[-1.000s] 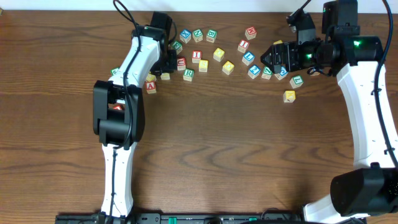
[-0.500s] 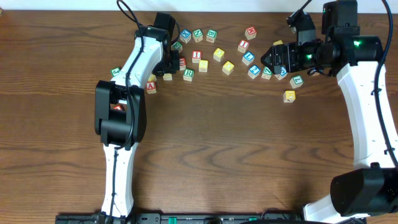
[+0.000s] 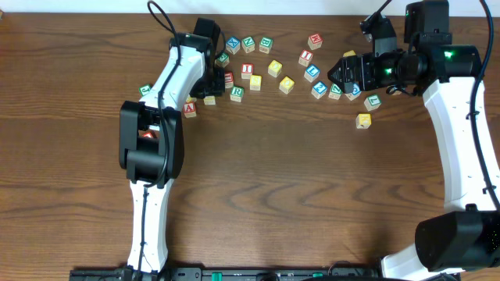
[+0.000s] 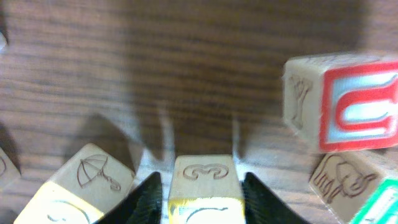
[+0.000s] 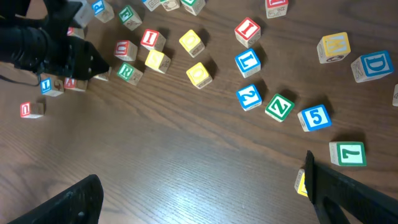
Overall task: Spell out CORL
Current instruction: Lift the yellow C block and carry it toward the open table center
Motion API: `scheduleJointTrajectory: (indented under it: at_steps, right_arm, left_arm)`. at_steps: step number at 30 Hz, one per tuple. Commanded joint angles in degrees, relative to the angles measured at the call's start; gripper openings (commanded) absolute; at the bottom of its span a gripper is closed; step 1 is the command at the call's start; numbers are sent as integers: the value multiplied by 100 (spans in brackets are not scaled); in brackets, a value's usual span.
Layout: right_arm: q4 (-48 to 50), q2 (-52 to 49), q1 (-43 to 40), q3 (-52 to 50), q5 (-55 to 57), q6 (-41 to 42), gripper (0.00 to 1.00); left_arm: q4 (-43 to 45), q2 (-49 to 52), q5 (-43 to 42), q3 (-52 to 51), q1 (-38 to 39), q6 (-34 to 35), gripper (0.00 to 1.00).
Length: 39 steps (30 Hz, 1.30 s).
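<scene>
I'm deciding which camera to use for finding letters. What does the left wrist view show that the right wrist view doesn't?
Left wrist only: a yellow-faced cube between the left fingers, and side carvings close up, like the umbrella cube. Right wrist only: the wider spread of cubes, including the blue L cube, plus the right fingers, wide apart and empty. Shared: the wooden table, and probably the red-lettered cube beside the left fingers.

Bright, even light overhead; table point(image 3: 312, 195) shows soft sheen; close-up around the left gripper point(image 4: 202, 190) blurred, shadowed.
</scene>
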<state>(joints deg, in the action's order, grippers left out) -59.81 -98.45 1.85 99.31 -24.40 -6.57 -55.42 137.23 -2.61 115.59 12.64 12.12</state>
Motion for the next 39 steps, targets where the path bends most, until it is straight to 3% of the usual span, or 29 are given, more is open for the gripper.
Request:
scheduleJointTrajectory:
  at_steps: [1,14,20,29,39]
  right_arm:
    - [-4,-13,46,111,9,-81,99]
    - [-31,-13,46,109,9,-81,99]
    - [-33,-13,50,109,9,-81,99]
    - [-39,-13,50,109,9,-81,99]
    - [-35,-13,50,109,50,-83,99]
  left_arm:
    - [-92,-35,55,-68,35,48,43]
    - [-52,-28,55,-341,35,321,44]
    - [162,-31,57,-341,35,319,32]
    - [214,-31,59,-319,35,232,22]
    - [33,-721,55,-129,35,238,21]
